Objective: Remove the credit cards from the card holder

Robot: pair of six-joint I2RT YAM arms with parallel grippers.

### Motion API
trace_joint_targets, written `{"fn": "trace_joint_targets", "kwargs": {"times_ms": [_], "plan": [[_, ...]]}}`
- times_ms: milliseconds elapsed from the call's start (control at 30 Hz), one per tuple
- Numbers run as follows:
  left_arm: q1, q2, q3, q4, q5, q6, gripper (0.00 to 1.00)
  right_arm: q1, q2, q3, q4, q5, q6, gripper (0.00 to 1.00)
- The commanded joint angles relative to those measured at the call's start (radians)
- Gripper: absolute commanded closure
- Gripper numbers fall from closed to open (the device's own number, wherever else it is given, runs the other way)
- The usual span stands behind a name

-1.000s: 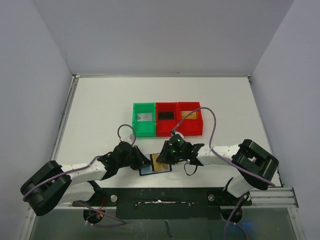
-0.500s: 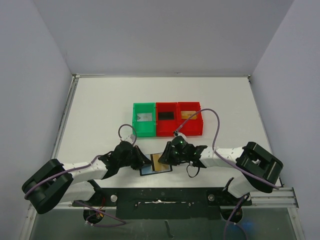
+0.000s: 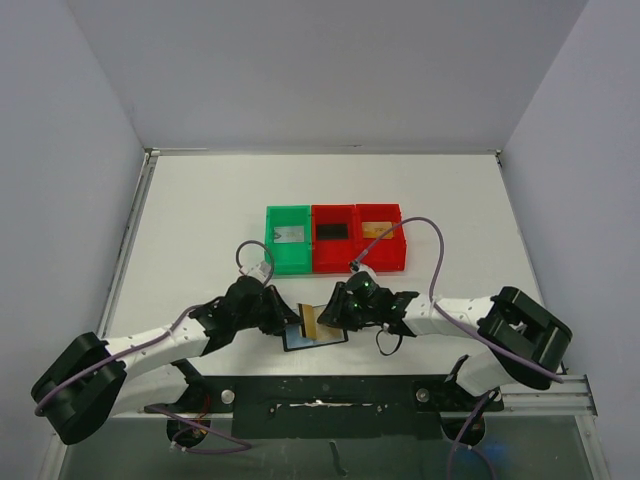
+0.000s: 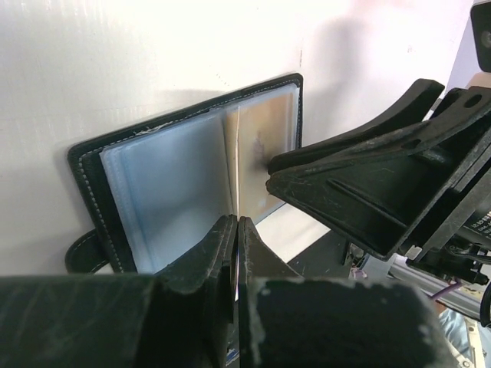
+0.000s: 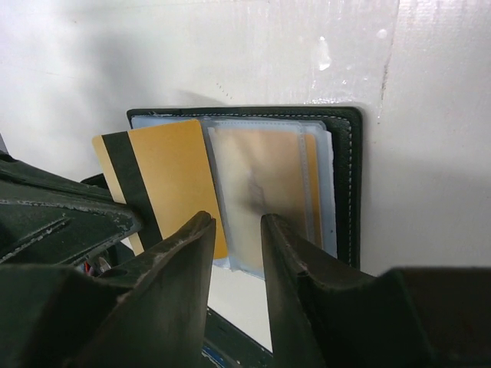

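Note:
The card holder (image 3: 327,341) lies open on the table near the front edge, its black rim (image 5: 350,184) and bluish clear pockets (image 4: 173,184) showing. A gold card (image 5: 165,180) with a black stripe sticks partly out of a pocket to the left; it also shows in the top view (image 3: 313,320). My left gripper (image 4: 236,230) is shut on this card, which I see edge-on. My right gripper (image 5: 236,222) is open, its tips over the clear pocket (image 5: 261,192) beside the card, with nothing between them. It also shows in the left wrist view (image 4: 368,184).
Three bins stand in a row behind the wallet: a green one (image 3: 270,245) with a pale card (image 3: 290,235), a red one (image 3: 334,264) with a black card (image 3: 333,232), and a red one (image 3: 403,245) with a yellowish thing. A purple cable (image 3: 425,250) arcs over it.
The gold card stands a little farther out of the pocket to the left. The left arm has shifted slightly and the wallet has moved a little to the right.

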Motion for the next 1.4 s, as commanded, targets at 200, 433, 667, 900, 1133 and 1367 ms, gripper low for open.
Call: {"fn": "trace_joint_targets", "kwargs": {"times_ms": [200,433,667,900,1133,1367], "plan": [[0.006,-0.093,0.056,-0.007,0.005,0.062,1.0,-0.055,-0.148,-0.015,-0.008,0.005,-0.113,0.54],[0.008,-0.148,-0.003,0.103,0.035,0.024,1.0,-0.138,-0.243,-0.139,0.232,-0.05,-0.09,0.4],[0.01,-0.212,-0.101,0.297,0.049,-0.081,1.0,-0.186,-0.378,-0.283,0.363,-0.072,-0.046,0.36],[0.011,-0.226,-0.127,0.411,0.079,-0.12,1.0,-0.204,-0.523,-0.38,0.455,-0.101,-0.029,0.3],[0.011,-0.174,-0.118,0.586,0.154,-0.149,1.0,-0.225,-0.602,-0.371,0.491,-0.19,-0.047,0.28],[0.01,-0.101,-0.057,0.642,0.237,-0.136,1.0,-0.243,-0.552,-0.338,0.607,-0.326,-0.027,0.37]]}}
